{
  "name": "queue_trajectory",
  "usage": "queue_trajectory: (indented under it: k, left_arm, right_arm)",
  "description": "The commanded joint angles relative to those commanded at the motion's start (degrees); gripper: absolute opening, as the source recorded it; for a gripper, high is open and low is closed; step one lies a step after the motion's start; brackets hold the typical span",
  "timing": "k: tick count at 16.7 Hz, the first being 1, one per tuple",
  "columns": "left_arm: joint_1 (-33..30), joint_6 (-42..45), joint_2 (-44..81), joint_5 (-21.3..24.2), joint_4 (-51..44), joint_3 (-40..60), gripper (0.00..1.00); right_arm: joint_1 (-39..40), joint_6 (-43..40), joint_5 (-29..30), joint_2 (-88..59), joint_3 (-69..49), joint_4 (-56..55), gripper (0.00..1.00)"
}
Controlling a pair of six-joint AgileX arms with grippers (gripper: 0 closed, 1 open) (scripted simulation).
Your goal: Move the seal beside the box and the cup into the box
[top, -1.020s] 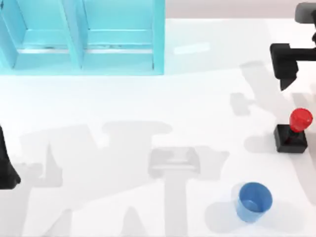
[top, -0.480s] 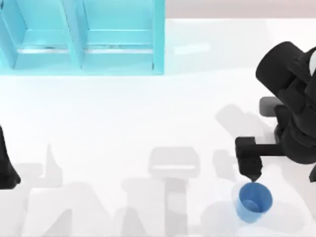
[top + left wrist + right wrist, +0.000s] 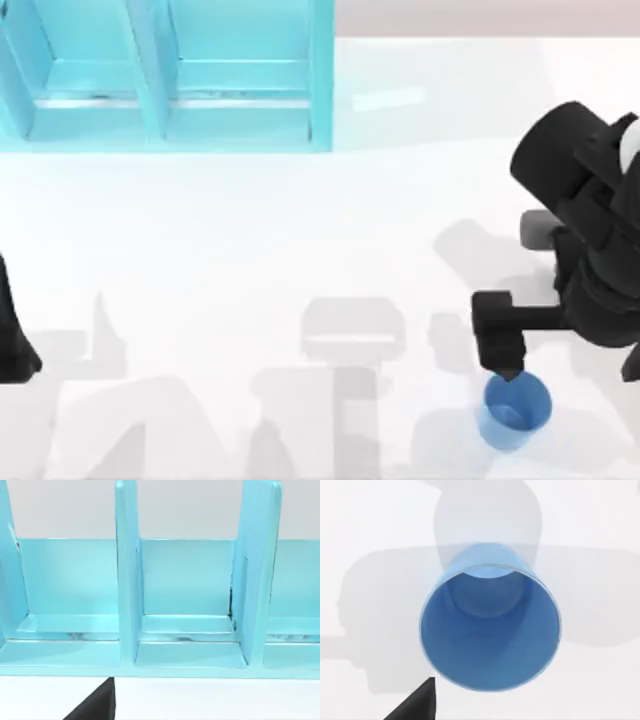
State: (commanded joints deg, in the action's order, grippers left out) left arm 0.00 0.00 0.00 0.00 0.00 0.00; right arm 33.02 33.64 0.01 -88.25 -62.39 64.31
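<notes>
A white table was seen from above, with a light blue box divided into open compartments at its far left. The blue cup stood upright near the front edge on the right side of the table, well apart from the box. The right gripper of the AgileX pair hung directly over the cup's far rim, its black arm reaching in from the right edge; whether its fingers were apart or together could not be told. From the right wrist camera the cup appeared from straight above, its open mouth and lighter inner floor visible. The left arm sat parked at the left edge of the table, and its wrist camera faced the box's compartments.
</notes>
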Motion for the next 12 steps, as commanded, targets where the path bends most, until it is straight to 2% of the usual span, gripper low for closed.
queue_trajectory:
  k: [8,12]
  left_arm:
    - [0.0,0.0,0.0,0.0,0.0,0.0,1.0]
    - [0.0,0.0,0.0,0.0,0.0,0.0,1.0]
  right_arm:
    - [0.34,0.33,-0.02,-5.18,10.59,-16.07,1.0]
    - [0.4,0.4,-0.01,-6.05,12.3,-18.54,1.0]
